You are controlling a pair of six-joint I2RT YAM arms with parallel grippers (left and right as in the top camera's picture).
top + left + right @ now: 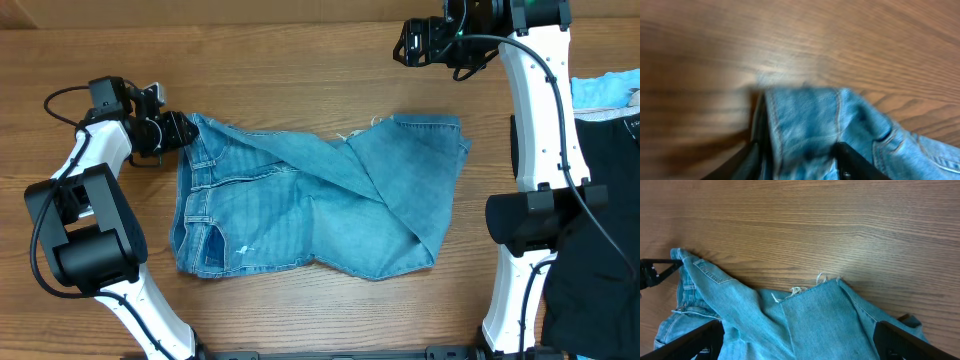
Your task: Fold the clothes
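Overhead, we see the jeans [310, 205] folded on the surface [300, 60], the left tool [172, 130] at their waistband corner and the right tool [403, 42] clear of them. Only the left wrist view shows denim between its fingers [855, 162], and they are closing on it. The right wrist view shows its tool wide and empty.

A brown wooden desk [300, 60] with long, fine grain running side to side fills every view. Light falls evenly and leaves only soft shadows. Just ahead of the left end effector [796, 164] the wood shows a pale sheen. Well to the right of the right end effector [400, 42], black material [610, 250] covers the desk's edge; what it is cannot be told.
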